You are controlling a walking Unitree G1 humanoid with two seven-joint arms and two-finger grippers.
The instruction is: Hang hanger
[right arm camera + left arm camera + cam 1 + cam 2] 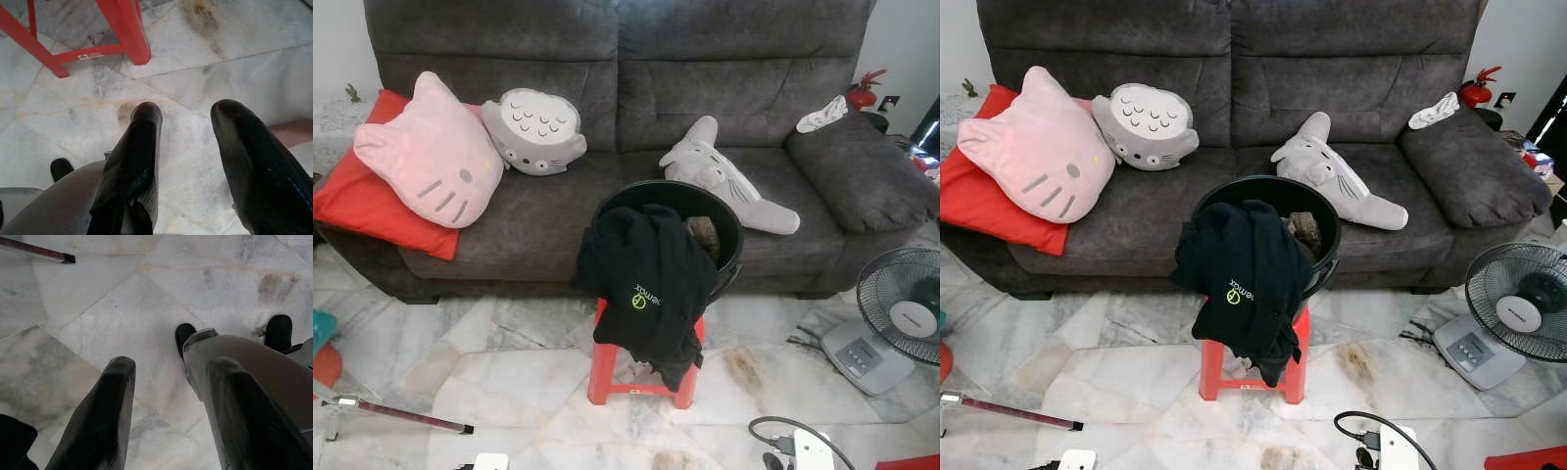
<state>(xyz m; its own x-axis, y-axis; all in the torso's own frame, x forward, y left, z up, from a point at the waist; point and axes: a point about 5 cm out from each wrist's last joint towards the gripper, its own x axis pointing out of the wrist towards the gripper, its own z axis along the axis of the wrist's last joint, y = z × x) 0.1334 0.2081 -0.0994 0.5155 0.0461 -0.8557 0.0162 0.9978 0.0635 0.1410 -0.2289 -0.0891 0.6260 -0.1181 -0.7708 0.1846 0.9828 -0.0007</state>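
Hanger: none can be made out; if one is here, it may be under the black garment [651, 289] draped over the black bucket [724, 220]. Both arms hang idle over the marble floor [509, 372], the left hand [171, 396] and right hand [188, 147] each released, holding nothing. The bucket sits on a red stool [607, 382], just in front of the sofa [607, 59]. Risk, in my judgement: tugging the garment could tip the bucket off the narrow stool, since the cloth drapes heavily over the bucket's front rim.
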